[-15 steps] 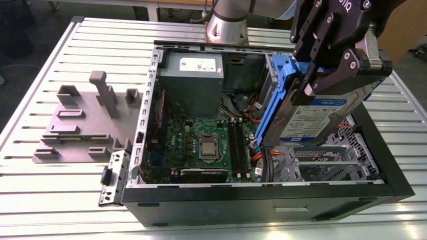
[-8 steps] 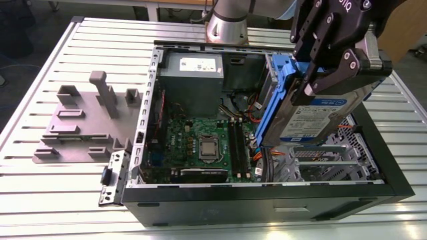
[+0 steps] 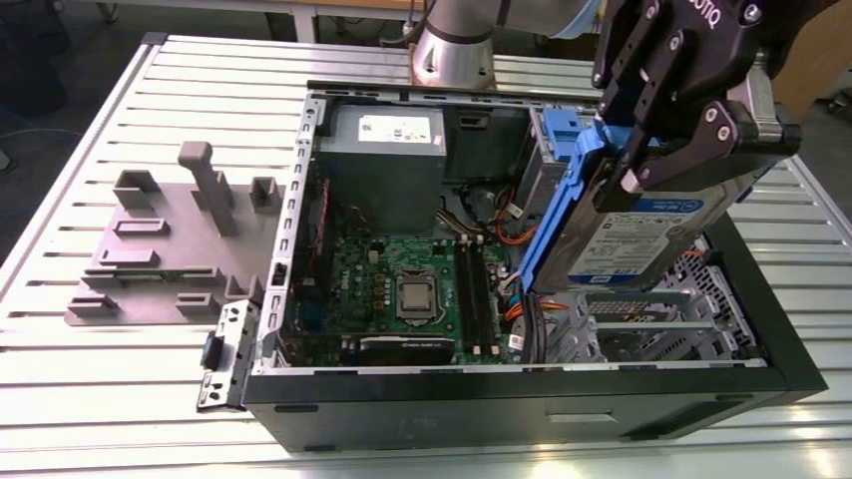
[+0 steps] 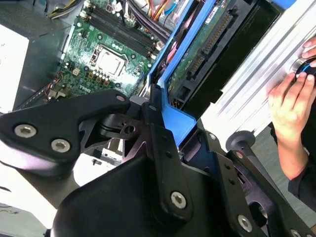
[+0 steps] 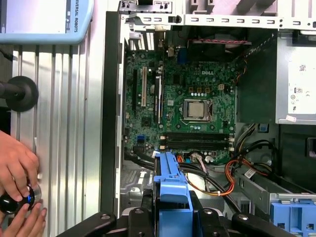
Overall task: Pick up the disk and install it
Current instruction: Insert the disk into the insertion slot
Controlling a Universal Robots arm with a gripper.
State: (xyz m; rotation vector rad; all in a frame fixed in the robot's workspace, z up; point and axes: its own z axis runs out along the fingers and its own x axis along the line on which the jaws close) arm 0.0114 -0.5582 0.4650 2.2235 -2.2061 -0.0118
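Exterior view: black two-finger gripper (image 3: 665,160) clamped on flat silver disk (image 3: 637,238) w/ blue-white label & blue plastic rails, tilted above grey metal drive cage (image 3: 652,321) in open black PC case (image 3: 533,409); pickup done, install step I'd judge, seating needs rails lined up w/ cage.

I'm looking at an open black computer case (image 3: 506,404) lying on its side on the slatted metal table (image 3: 80,399). Inside it, the green motherboard (image 3: 386,264) is facing up, with the processor (image 3: 413,296) sitting near its middle. The grey power supply (image 3: 386,160) is sitting just beyond the board at the far end. Orange cables (image 5: 229,173) are looping beside the board in the first wrist view. A grey moulded fixture (image 3: 160,259) is resting on the table, just beside the case on the exterior view's left.
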